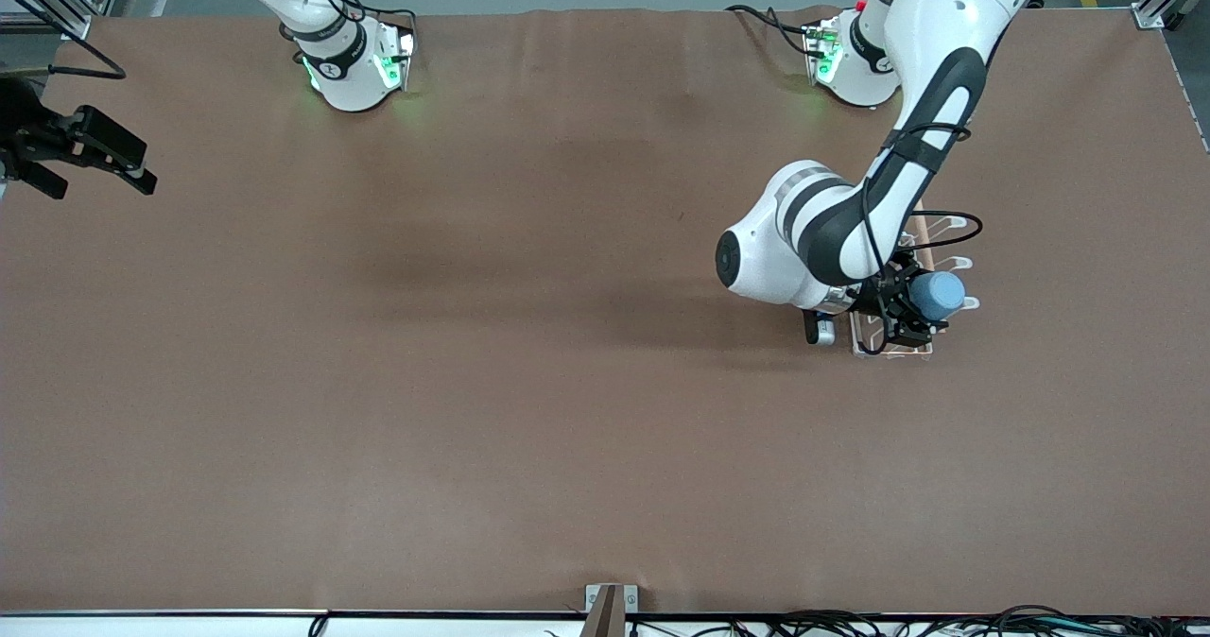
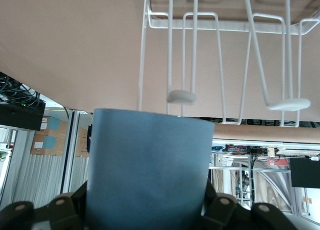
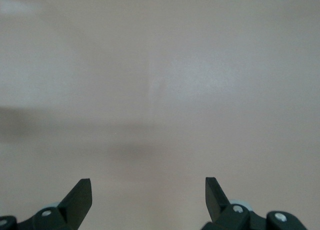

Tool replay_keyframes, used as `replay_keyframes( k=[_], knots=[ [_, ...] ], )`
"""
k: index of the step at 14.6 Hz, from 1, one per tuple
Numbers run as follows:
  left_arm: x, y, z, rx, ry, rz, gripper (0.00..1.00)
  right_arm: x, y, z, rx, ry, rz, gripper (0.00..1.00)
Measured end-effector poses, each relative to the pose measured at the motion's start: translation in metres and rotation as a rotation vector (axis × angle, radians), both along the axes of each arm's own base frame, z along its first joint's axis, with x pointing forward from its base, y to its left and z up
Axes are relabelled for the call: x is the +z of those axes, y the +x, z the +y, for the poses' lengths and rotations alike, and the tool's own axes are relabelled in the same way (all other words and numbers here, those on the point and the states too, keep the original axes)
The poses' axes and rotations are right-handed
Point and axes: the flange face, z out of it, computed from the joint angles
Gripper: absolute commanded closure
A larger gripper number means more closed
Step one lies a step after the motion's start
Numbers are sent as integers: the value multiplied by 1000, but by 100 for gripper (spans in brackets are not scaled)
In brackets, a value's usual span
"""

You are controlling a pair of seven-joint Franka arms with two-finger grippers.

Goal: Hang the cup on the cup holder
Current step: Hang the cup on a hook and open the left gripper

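Brown matte table [image 1: 473, 410]; aluminium framing at its corners. Left gripper [image 1: 909, 311], clenched on the light-blue cup [image 1: 939, 295], hides much of the white wire cup holder [image 1: 950, 264]. Right gripper [image 1: 104, 160] waits, fingers spread, empty.

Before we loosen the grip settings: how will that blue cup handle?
The cup looks light, smooth plastic, so probably slippery in the shut left gripper. Handleless and round, it would likely roll if dropped beside the cup holder.

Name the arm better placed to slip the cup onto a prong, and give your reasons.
Left. The left gripper is already shut on the cup, held right over the cup holder, close to a looped prong tip. The right gripper waits open over the table's edge at the right arm's end, holding nothing.
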Motion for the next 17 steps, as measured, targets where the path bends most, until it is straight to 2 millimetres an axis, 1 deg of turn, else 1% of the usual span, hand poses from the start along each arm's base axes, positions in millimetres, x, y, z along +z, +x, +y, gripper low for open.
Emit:
replay_keyframes(
  k=[4,5,6,7,8,14,16,17],
  knots=[
    [-12,-7,1,17,10,-31,34,-2,1,-2,-5,0,3,0],
    [-15,-8,1,18,13,-29,29,-2,1,-4,-7,0,5,0],
    [-17,-9,1,18,14,-26,22,-3,1,-5,-8,0,7,0],
    [-19,-9,1,18,14,-23,6,-3,2,-5,-9,0,9,0],
    [-20,-10,1,18,14,-22,0,-4,2,-5,-9,0,11,0],
    [-19,-11,-4,17,9,-38,0,-6,1,-5,-9,0,22,0],
    [-15,-9,-7,18,0,-48,0,-6,1,-5,-8,0,27,0],
    [-10,-6,-10,24,-15,-61,0,-6,1,-5,-8,0,27,0]
  ],
)
